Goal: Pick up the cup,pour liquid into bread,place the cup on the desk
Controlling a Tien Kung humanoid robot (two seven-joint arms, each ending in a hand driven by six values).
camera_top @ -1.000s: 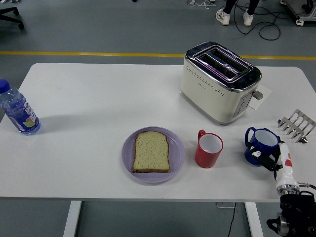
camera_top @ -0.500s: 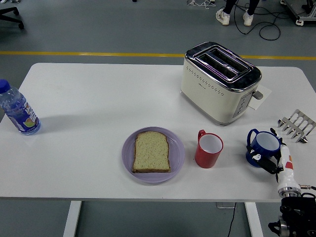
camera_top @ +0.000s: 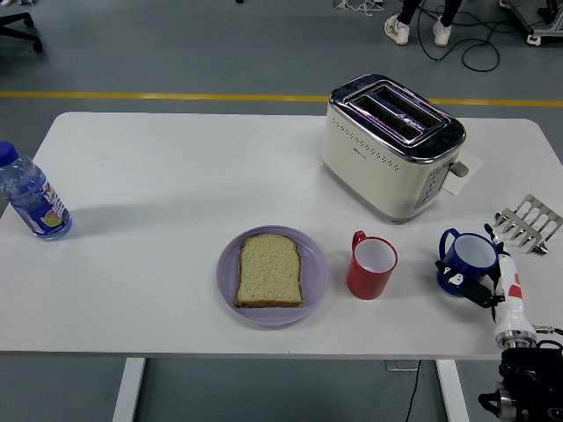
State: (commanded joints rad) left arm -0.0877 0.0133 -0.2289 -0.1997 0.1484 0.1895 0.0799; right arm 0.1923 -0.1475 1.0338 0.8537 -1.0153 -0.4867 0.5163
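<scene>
The right arm [camera_top: 519, 352] rises from the lower right corner, its white forearm pointing up the table. The right hand [camera_top: 479, 286] has its black fingers [camera_top: 466, 283] wrapped on the near side of the blue cup [camera_top: 468, 258], gripping it; the cup stands upright near the table's [camera_top: 158, 185] right edge. Left of it stands an upright red cup [camera_top: 371, 265], apart from the hand. Further left a slice of bread [camera_top: 270, 270] lies flat on a purple plate [camera_top: 227, 274]. A metal rack [camera_top: 530, 222] lies just beyond the blue cup. A bottle [camera_top: 31, 198] stands at the left edge; its label print is too small to read. Farthest back stands the cream toaster [camera_top: 387, 145]; its small mark is unreadable.
</scene>
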